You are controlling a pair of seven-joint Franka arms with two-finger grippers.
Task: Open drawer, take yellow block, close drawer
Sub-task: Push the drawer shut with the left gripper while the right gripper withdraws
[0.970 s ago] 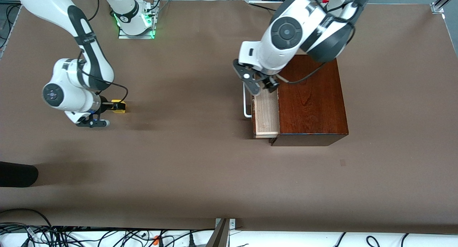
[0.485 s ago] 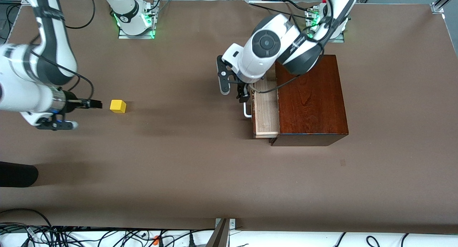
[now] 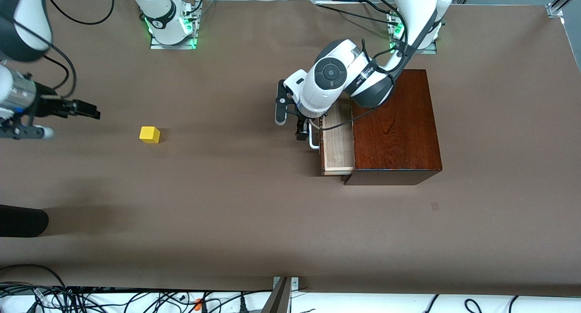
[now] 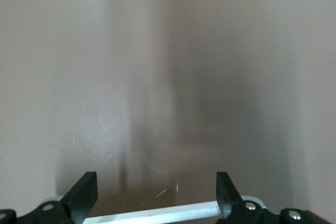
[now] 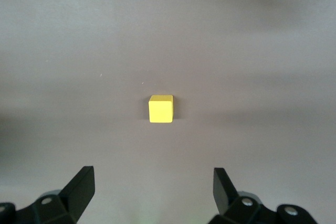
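yellow block (image 3: 149,134) is left on the table; drawer (image 3: 337,143) is half-open. wide-open left gripper (image 3: 290,120) could slip off its handle (image 3: 311,136); right gripper (image 3: 86,112) is spread wide.

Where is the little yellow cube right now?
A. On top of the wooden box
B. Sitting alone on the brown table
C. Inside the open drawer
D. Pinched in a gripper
B: the yellow block rests on the bare table, apart from the open right gripper.
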